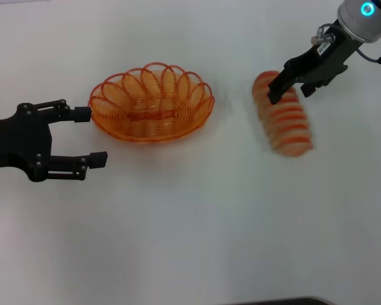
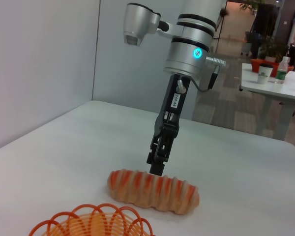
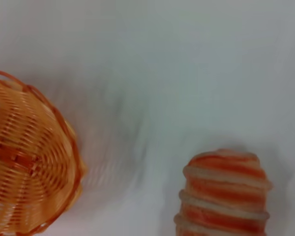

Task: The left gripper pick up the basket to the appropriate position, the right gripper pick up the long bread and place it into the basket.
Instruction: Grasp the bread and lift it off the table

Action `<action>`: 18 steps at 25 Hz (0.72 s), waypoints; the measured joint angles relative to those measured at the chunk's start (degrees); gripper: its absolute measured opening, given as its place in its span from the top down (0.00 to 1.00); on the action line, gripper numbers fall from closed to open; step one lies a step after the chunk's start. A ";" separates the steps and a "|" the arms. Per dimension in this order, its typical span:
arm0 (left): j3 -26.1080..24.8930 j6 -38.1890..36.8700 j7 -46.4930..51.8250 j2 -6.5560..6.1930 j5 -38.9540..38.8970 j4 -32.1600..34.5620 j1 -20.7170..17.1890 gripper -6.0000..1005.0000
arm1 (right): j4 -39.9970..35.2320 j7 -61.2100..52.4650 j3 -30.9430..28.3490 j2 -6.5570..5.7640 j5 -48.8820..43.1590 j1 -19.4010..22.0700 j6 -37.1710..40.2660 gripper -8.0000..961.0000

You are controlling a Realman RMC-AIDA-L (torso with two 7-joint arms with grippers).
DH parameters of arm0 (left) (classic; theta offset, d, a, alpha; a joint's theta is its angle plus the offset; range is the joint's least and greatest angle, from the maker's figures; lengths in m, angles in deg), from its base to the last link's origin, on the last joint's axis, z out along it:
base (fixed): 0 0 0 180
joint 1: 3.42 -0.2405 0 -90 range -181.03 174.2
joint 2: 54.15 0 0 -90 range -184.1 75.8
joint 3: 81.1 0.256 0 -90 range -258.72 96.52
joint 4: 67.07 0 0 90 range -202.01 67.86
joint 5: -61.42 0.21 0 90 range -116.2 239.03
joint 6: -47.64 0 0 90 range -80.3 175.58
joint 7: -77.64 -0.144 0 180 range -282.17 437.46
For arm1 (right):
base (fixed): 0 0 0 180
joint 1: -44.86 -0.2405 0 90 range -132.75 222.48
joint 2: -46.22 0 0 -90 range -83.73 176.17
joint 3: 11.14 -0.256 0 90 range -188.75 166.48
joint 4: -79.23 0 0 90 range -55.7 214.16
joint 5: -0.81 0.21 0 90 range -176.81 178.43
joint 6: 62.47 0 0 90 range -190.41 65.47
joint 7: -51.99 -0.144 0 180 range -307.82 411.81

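Basket (image 1: 151, 103): set on the table, left of centre. Left gripper (image 1: 92, 135): held open just beside its left rim, well above the table. Long bread (image 1: 284, 114): laid well right of the basket. Right gripper (image 1: 291, 90): spread open above its far end, nothing held.

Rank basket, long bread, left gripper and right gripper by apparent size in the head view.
1. basket
2. left gripper, open, though nearer the camera
3. long bread
4. right gripper, open over the bread's far end
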 joint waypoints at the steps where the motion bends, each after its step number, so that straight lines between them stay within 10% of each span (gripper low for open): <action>1: 0.00 0.00 0.00 0.00 0.00 -0.01 0.00 0.12 | 0.16 -0.10 0.08 0.00 -0.07 -0.02 -0.07 0.17; 18: 0.00 -0.27 -0.17 0.04 0.00 -0.02 -0.35 0.12 | 4.39 -0.55 2.98 0.09 -0.19 -0.72 -3.11 0.17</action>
